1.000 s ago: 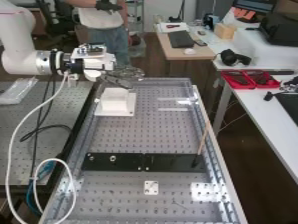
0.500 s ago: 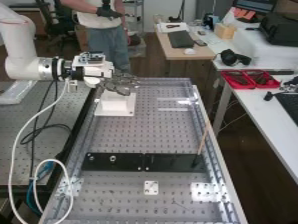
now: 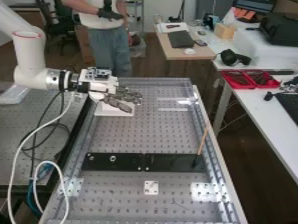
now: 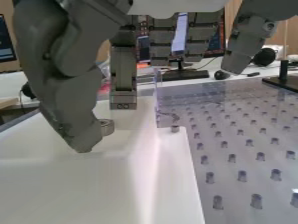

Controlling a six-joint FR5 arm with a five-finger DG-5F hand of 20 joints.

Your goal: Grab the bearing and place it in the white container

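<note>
Your hand (image 3: pixel 116 104) stood open, fingers largely straight, above the white container (image 3: pixel 110 111), left of centre in the high view; the bearing (image 4: pixel 107 126) lay against the container's white surface beside the thumb, contact undetermined. A sideways thumb stroke risked dislodging the bearing or striking the container's edge. You had open room over the perforated bench (image 3: pixel 126 132) toward the frame's centre, less near the clear panel (image 4: pixel 174 97).

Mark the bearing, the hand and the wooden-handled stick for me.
Bearing (image 4: pixel 108 129): wrist view, on its outer side wall, beside the thumb tip.
Hand (image 3: pixel 117 103): high view, on one of its dark grey fingers.
Wooden-handled stick (image 3: pixel 203 140): high view, about midway along its handle.
</note>
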